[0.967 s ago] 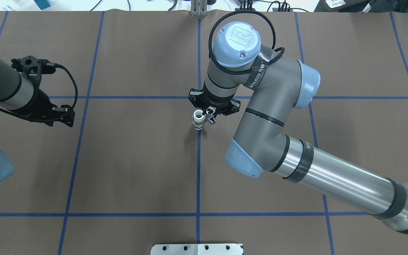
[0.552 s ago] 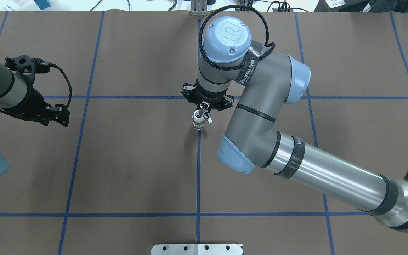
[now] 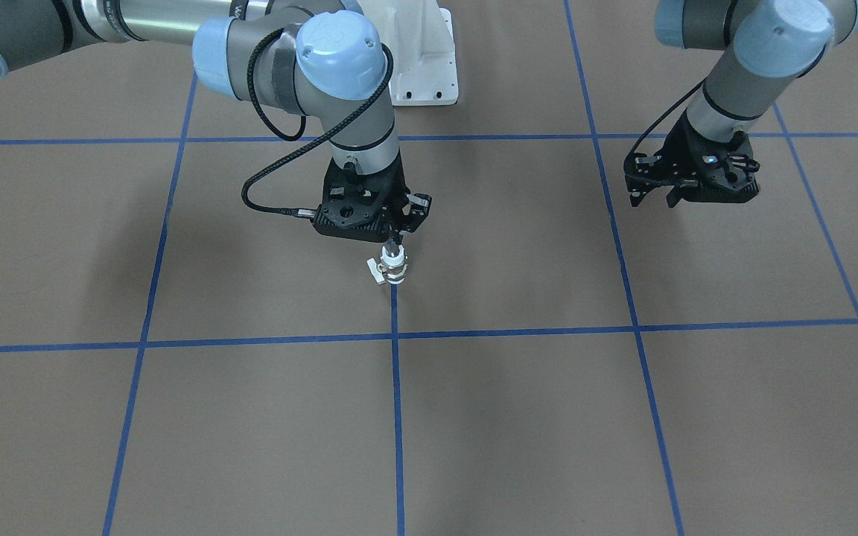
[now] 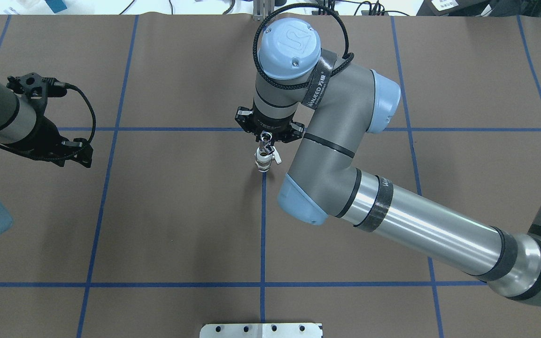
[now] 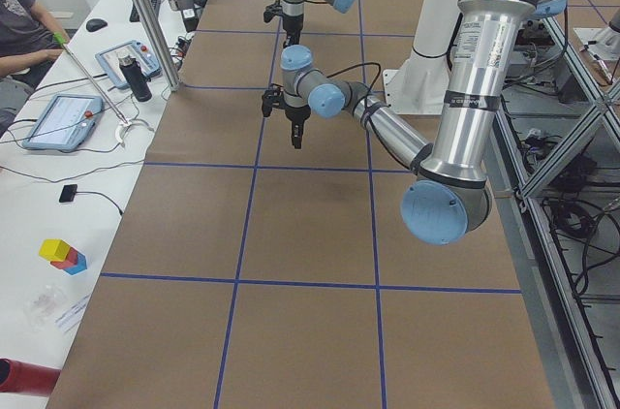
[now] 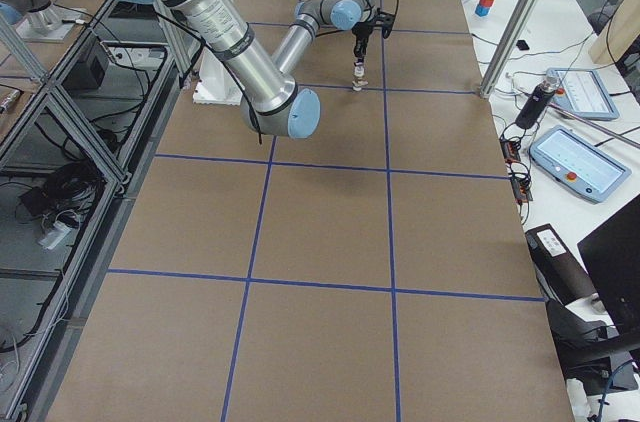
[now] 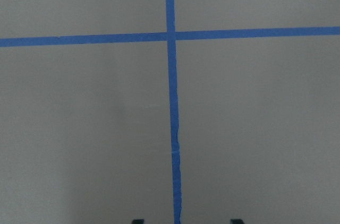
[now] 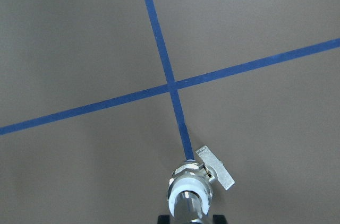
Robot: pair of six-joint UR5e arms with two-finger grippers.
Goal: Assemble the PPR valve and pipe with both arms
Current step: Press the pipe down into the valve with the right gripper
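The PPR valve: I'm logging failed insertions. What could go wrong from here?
1. The PPR valve stands upright on the table, unheld; the left gripper hangs open far aside, so a push from the pipe could tip it.
2. The right gripper holds the pipe at the valve's white top end; slightly off centre, it may catch the rim rather than enter.

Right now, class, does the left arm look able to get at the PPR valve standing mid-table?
Probably yes, from the side only. The table between the left hand and the PPR valve is bare, but the right hand hangs right over it, holding the pipe at its top end.
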